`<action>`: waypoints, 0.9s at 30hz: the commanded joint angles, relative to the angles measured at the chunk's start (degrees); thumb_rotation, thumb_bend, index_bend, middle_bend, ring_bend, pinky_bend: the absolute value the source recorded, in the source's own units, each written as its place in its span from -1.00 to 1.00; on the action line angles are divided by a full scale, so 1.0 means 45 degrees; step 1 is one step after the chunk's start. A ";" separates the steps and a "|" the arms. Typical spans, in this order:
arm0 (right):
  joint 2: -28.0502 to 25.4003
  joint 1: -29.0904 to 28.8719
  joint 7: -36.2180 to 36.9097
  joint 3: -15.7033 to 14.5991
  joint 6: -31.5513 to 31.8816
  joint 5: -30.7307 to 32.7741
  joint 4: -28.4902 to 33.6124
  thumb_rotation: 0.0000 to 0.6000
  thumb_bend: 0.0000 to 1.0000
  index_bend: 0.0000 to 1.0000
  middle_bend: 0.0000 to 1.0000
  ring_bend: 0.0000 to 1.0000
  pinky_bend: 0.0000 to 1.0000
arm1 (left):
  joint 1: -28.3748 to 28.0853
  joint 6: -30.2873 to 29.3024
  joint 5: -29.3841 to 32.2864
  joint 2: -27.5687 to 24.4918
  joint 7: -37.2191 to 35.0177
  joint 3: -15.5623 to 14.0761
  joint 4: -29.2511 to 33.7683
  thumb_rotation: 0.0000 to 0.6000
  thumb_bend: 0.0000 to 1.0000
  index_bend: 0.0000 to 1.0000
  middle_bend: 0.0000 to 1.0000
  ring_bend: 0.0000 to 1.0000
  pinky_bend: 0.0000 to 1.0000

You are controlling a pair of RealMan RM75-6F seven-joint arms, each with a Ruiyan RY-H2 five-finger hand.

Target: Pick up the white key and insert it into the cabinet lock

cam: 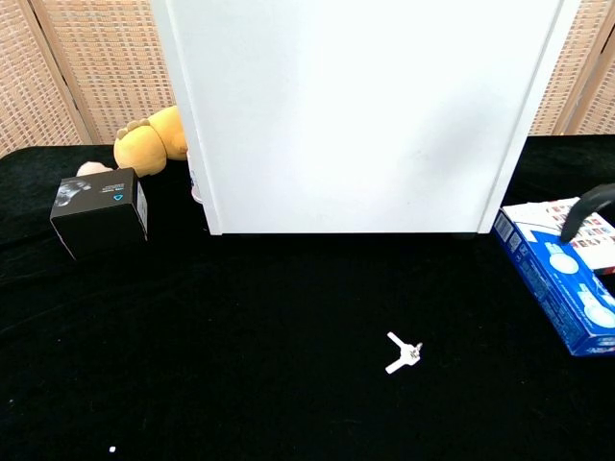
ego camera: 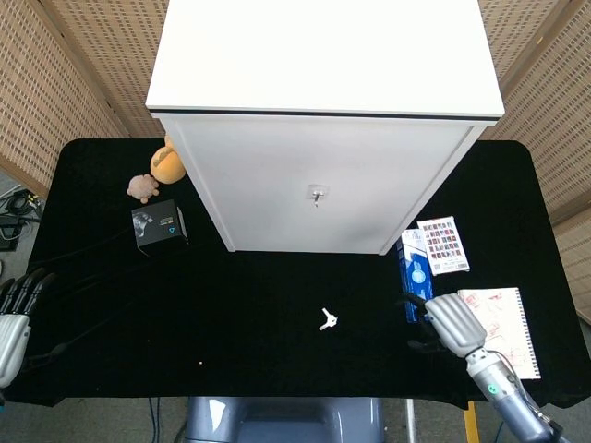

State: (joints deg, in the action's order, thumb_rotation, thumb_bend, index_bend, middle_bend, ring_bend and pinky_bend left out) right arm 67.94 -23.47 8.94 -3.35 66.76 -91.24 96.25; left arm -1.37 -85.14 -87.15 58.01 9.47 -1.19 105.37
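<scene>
The white key lies flat on the black table, in front of the white cabinet; the chest view shows the key alone on the cloth. The cabinet lock sits in the middle of the door. My right hand hovers right of the key, beside the blue box, holding nothing, with its dark fingers apart. One of its fingers enters the chest view at the right edge. My left hand hovers at the table's front-left edge, empty, with its fingers extended.
A blue box, a printed card and a notebook lie at the right. A black box, a yellow plush and a small pink plush stand left of the cabinet. Cables run across the left side.
</scene>
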 commanded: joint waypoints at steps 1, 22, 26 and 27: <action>0.0991 -0.1044 -0.0158 0.0399 -0.1405 0.0194 -0.0895 1.00 -0.24 -0.16 0.85 0.87 1.00 | -0.0088 0.0182 0.0241 0.0091 0.0140 0.0080 -0.0034 1.00 -1.00 -1.00 -1.00 -1.00 -1.00; 0.5624 -0.2072 -0.1877 0.0884 -0.3174 0.1575 -0.4921 1.00 -0.01 0.06 0.88 0.87 1.00 | -0.0417 0.0839 0.1111 0.0354 0.0505 0.0269 -0.0235 1.00 -1.00 -1.00 -1.00 -1.00 -1.00; 0.6002 -0.2171 -0.1853 0.0902 -0.3272 0.1577 -0.5225 1.00 0.04 0.06 0.88 0.87 1.00 | -0.0455 0.0910 0.1204 0.0378 0.0544 0.0282 -0.0260 1.00 -1.00 -1.00 -1.00 -1.00 -1.00; 0.6071 -0.2191 -0.1858 0.0905 -0.3295 0.1582 -0.5281 1.00 0.05 0.07 0.88 0.87 1.00 | -0.0460 0.0919 0.1215 0.0382 0.0549 0.0283 -0.0263 1.00 -1.00 -1.00 -1.00 -1.00 -1.00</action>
State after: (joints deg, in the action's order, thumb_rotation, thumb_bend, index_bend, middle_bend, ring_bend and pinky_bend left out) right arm 95.00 -33.18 0.63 0.71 52.09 -84.14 72.71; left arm -3.43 -81.01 -81.69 59.72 11.93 0.08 104.20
